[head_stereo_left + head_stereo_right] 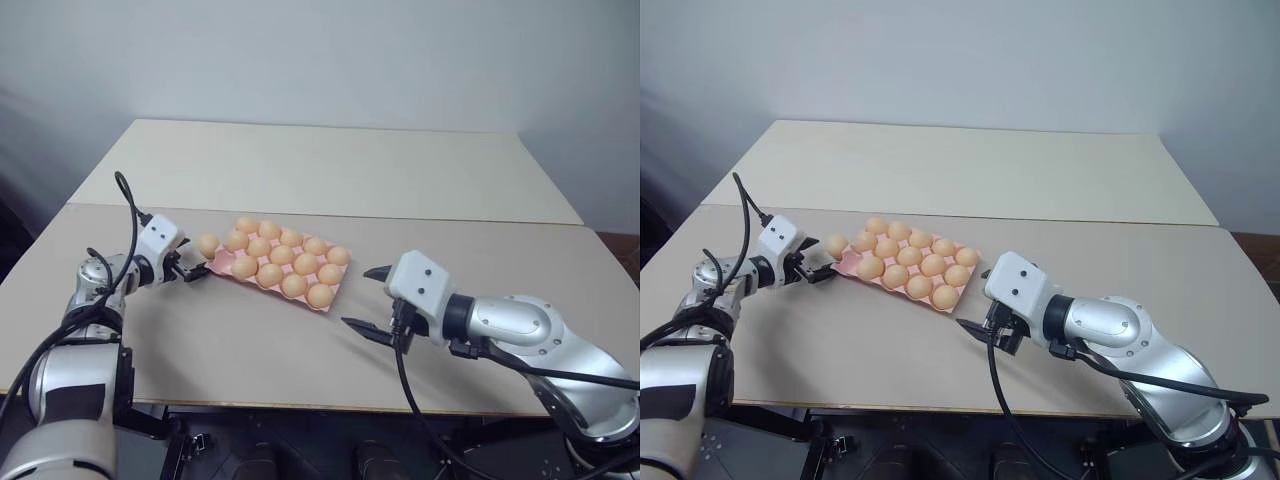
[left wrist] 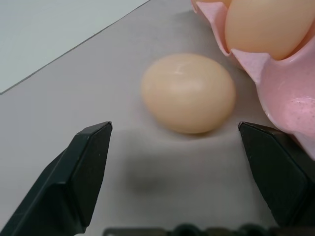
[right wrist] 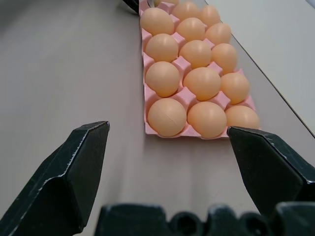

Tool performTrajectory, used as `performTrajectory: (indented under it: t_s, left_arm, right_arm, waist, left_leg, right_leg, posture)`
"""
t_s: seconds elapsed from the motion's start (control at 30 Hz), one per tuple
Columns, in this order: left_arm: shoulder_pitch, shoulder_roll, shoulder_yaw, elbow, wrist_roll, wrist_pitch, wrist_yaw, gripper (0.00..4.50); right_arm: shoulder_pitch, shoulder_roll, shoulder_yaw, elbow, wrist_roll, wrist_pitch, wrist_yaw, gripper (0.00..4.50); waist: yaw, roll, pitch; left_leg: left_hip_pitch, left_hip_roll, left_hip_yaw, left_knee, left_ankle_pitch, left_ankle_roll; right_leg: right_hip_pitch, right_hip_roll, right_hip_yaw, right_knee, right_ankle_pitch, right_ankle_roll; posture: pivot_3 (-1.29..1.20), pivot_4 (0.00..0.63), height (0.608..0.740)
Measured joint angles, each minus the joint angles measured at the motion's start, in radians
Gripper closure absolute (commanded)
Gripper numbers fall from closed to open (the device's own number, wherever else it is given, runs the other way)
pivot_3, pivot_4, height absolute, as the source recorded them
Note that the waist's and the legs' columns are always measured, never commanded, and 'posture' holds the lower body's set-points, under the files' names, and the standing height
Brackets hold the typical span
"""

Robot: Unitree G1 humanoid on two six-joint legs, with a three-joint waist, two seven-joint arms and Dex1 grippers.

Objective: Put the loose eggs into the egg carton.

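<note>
Left wrist view: smooth tan-orange loose egg lies on grey table, just beside corner of pink moulded-pulp egg carton. Left gripper wide, egg just ahead of fingertips, not touching. Step: approach for pick. Next: advance, close gently. Right gripper wide, empty, near carton's other end.

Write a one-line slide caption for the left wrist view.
Open left gripper lined up on a loose egg lying beside the pink egg carton.

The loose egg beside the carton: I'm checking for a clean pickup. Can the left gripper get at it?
Probably yes. The left gripper is open and the loose egg lies on bare table ahead of its fingers, beside the egg carton, whose edge crowds one finger.
</note>
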Motion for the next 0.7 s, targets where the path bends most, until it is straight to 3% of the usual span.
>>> performTrajectory:
  t_s: [0.7]
  left_arm:
    - [-0.023, -0.083, 0.028, 0.019, 0.003, 0.001, 0.117, 0.02]
  right_arm:
    - [0.003, 0.009, 0.014, -0.001, -0.002, 0.003, -0.027, 0.00]
  waist:
    - [0.000, 0.000, 0.000]
  left_leg:
    - [0.000, 0.000, 0.000, 0.000, 0.000, 0.000]
  right_leg:
    - [0.000, 0.000, 0.000, 0.000, 0.000, 0.000]
  posture:
    - [0.00, 0.150, 0.740]
